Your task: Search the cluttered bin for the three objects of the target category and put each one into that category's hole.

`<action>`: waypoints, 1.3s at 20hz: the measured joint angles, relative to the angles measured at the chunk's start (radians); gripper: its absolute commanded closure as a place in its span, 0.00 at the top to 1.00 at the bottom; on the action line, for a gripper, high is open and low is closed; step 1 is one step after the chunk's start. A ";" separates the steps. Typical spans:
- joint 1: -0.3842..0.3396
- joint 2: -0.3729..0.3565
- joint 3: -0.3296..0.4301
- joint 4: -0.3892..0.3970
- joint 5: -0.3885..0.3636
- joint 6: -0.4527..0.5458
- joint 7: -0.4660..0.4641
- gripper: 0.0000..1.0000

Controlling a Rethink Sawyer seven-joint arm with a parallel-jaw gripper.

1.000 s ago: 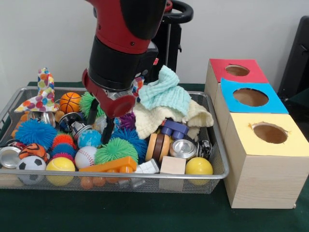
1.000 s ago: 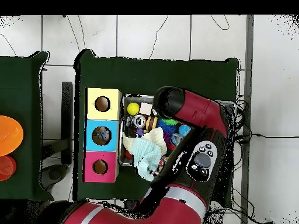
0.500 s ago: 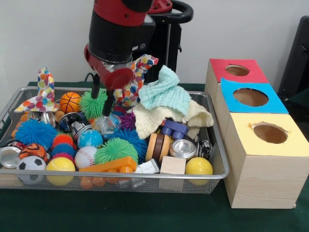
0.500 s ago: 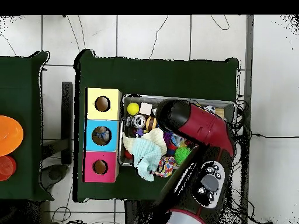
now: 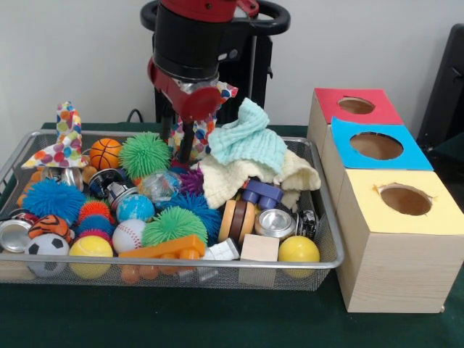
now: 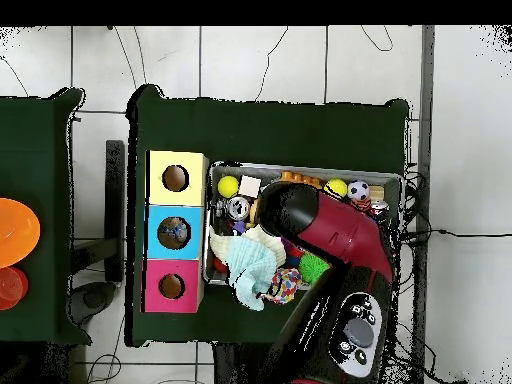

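A: A plain pale wall stands behind a green-covered table [image 5: 217, 326]. On it sits a wire bin [image 5: 319, 262] crammed with toys, and beside it three wooden boxes topped red [image 5: 355, 106], blue [image 5: 376, 146] and yellow [image 5: 406, 201], each with a round hole.

B: And the gripper [image 5: 179, 138]?

A: It hangs over the middle of the bin, its two dark fingers pointing down with a gap between them. Nothing seems clamped. A polka-dot cloth [image 5: 201, 132] hangs behind the fingers, well clear of them.

B: Which things belong to the task?

A: I cannot say for sure. The cloths look a likely category: the polka-dot one, a mint knitted cloth [image 5: 249, 139] draped over a cream one [image 5: 232, 177], and another polka-dot piece [image 5: 61, 141] at the far left corner. Spiky balls and tins crowd the rest.

B: How should the pick go?

A: I would come down on a raised fold, close on one layer only, then lift slowly so neighbouring cloths and the green spiky ball [image 5: 145, 154] do not ride along. From overhead that spot shows beside the arm [image 6: 325, 230].
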 measured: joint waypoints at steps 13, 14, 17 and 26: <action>0.006 0.063 0.043 0.038 0.013 -0.278 0.000 1.00; 0.005 0.059 0.043 0.043 0.014 -0.278 0.000 1.00; -0.001 0.027 0.044 0.086 0.013 -0.277 0.000 1.00; -0.006 -0.099 0.039 0.191 0.010 -0.163 0.000 1.00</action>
